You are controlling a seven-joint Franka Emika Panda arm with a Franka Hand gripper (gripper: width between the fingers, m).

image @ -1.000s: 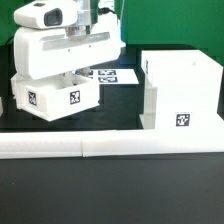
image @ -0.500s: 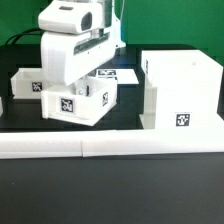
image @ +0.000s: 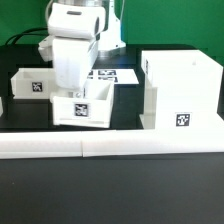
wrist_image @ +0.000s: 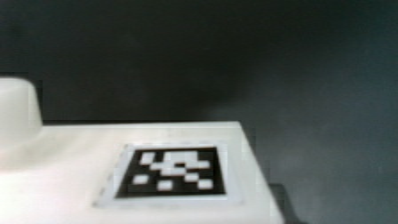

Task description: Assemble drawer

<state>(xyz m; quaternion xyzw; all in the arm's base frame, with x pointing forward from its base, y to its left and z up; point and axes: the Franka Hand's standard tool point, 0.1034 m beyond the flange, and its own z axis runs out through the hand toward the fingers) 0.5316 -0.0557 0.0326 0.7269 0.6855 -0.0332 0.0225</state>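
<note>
A small white open-topped drawer box (image: 84, 110) with a marker tag on its front stands on the black table, left of centre in the exterior view. My white gripper (image: 78, 90) reaches down into it from above, shut on its wall; the fingertips are hidden by the box. In the wrist view a white tagged face of that box (wrist_image: 175, 172) fills the near field and hides the fingers. A second small white tagged box (image: 28, 85) sits behind it at the exterior view's left. The large white drawer housing (image: 185, 85) stands at the exterior view's right, apart from both.
The marker board (image: 112, 74) lies flat at the back behind the gripper. A long white rail (image: 110, 148) runs across the table in front of the boxes. A rounded white shape (wrist_image: 15, 115) shows at the wrist view's edge.
My gripper has moved toward the exterior view's right and turned, and the small drawer box has turned and shifted right with it. The second box at the left has come into view.
</note>
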